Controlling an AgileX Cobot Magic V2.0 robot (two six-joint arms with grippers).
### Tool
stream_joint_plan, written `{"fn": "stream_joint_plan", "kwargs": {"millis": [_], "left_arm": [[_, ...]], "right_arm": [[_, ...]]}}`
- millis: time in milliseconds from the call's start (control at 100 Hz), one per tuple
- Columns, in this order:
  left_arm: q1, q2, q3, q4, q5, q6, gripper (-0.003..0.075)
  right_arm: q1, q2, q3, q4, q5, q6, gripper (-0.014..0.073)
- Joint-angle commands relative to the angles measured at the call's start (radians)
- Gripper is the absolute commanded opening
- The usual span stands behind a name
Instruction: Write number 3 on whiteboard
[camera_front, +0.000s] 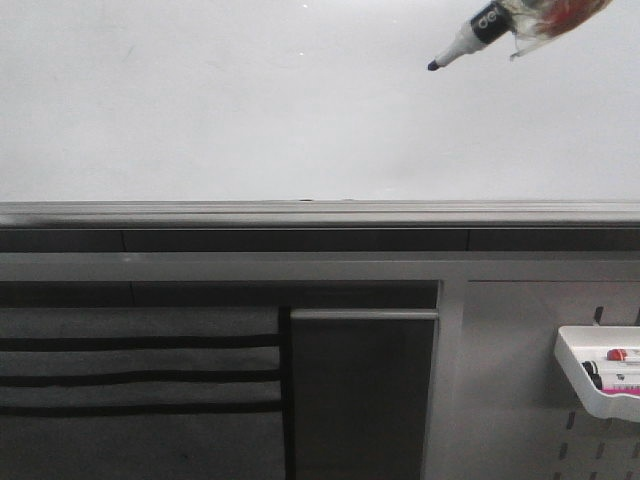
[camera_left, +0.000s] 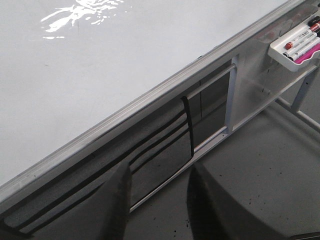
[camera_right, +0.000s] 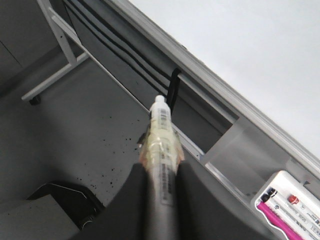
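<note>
The whiteboard fills the upper front view, glossy white, with a grey metal rail along its lower edge. No number 3 shows on it. A marker with a black tip enters from the top right, its tip close to the board's face. My right gripper is shut on the marker, which is wrapped in clear tape. My left gripper is open and empty, its dark fingers below the board's rail. The whiteboard also shows in the left wrist view and the right wrist view.
A small white tray of markers hangs on the grey panel at the lower right; it also shows in the left wrist view and the right wrist view. Grey fabric with black stripes hangs under the board at left.
</note>
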Motion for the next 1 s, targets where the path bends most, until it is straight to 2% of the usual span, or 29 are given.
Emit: {"fn": "stream_joint_plan", "kwargs": {"millis": [0,200,280,400,520,650,700,760,830,990], "left_arm": [[0.002,0.004,-0.020,-0.034,-0.080,-0.013,0.0216],[0.002,0.004,-0.020,-0.034,-0.078,-0.013,0.0169],[0.002,0.004,-0.020,-0.034,-0.078,-0.013,0.0155],[0.002,0.004,-0.020,-0.034,-0.078,-0.013,0.0136],[0.002,0.005,-0.020,-0.034,-0.078,-0.013,0.0122],[0.002,0.005,-0.020,-0.034,-0.078,-0.013,0.0115],[0.002,0.005,-0.020,-0.034,-0.078,-0.013,0.0115],[0.002,0.005,-0.020,-0.034,-0.078,-0.013,0.0115],[0.002,0.005,-0.020,-0.034,-0.078,-0.013,0.0115],[0.002,0.005,-0.020,-0.034,-0.078,-0.013,0.0115]], "right_arm": [[-0.004,-0.020,-0.013,-0.007,-0.103,0.008,-0.0074],[-0.004,-0.004,-0.013,-0.004,-0.114,0.008,-0.0074],[-0.004,0.019,-0.013,0.000,-0.184,0.008,-0.0074],[-0.016,0.075,-0.029,0.002,-0.293,0.074,-0.0074],[-0.092,0.165,-0.123,0.002,-0.235,0.151,-0.0074],[-0.223,0.263,-0.267,0.028,-0.143,0.151,-0.0074],[-0.266,0.290,-0.309,0.117,-0.103,0.091,-0.0074],[-0.305,0.322,-0.337,0.321,-0.044,-0.087,-0.0074],[-0.325,0.369,-0.343,0.472,0.011,-0.233,-0.0074],[-0.319,0.442,-0.343,0.479,-0.108,-0.269,-0.0074]]}}
